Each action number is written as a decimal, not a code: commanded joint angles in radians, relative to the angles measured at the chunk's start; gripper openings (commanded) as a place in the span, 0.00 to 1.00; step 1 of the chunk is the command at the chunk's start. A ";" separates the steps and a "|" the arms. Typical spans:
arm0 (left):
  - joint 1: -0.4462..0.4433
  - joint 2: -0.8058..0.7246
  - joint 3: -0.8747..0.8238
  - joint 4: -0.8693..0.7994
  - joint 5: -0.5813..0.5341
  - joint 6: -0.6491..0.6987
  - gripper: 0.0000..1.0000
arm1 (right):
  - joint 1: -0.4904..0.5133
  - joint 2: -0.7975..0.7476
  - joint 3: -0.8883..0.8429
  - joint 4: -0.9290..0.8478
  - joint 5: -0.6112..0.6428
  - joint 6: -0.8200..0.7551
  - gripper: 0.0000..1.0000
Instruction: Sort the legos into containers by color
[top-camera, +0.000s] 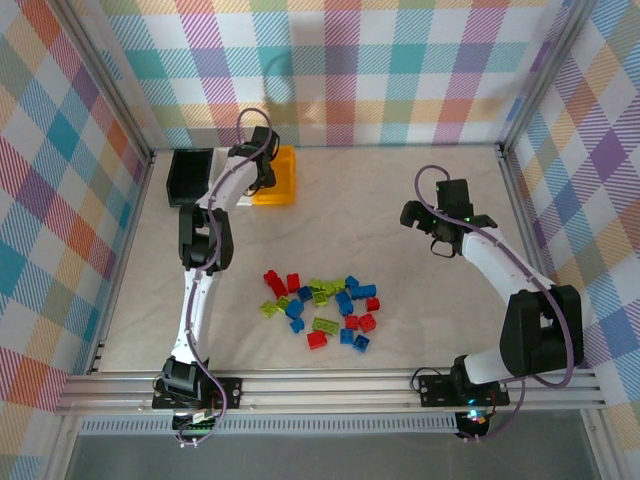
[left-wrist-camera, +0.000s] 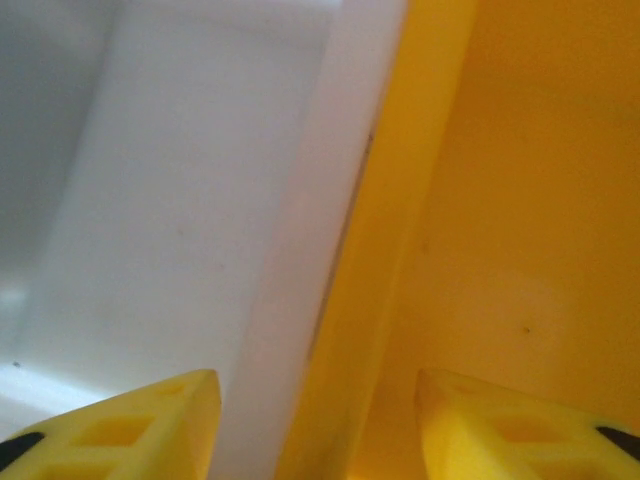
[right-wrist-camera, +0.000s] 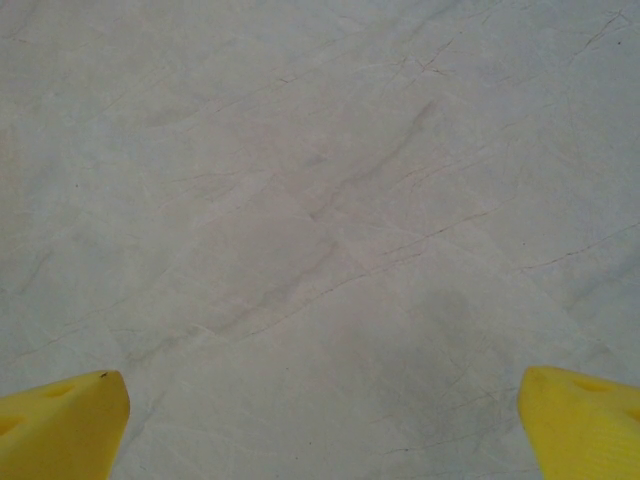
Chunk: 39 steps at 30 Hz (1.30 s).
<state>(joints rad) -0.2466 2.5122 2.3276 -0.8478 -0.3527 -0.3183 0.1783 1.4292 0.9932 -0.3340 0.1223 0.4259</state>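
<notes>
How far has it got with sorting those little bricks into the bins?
Barely begun, it seems. The red, blue and green legos lie heaped together, unsorted. What shows of the white bin and orange bin holds none. The left gripper straddles their adjoining walls, carrying no brick; the right gripper hovers open over bare table.

Robot lab test cell.
Aluminium rails (top-camera: 330, 385) frame a pale marble-patterned table (top-camera: 400, 220), walled left, right and far by pastel plaid fabric (top-camera: 400, 70).
</notes>
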 joint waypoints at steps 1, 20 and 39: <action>-0.025 -0.010 0.016 -0.028 0.023 0.010 0.45 | 0.005 -0.023 -0.008 0.005 0.013 0.005 1.00; -0.406 -0.159 -0.230 0.093 0.110 -0.213 0.24 | 0.006 0.011 -0.002 -0.013 0.069 0.043 1.00; -0.500 -0.282 -0.233 0.062 0.021 -0.338 0.73 | 0.006 0.011 0.004 -0.023 -0.014 0.051 1.00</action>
<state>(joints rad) -0.7391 2.3375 2.0842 -0.7830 -0.3012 -0.6598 0.1783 1.4322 0.9932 -0.3355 0.1501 0.4641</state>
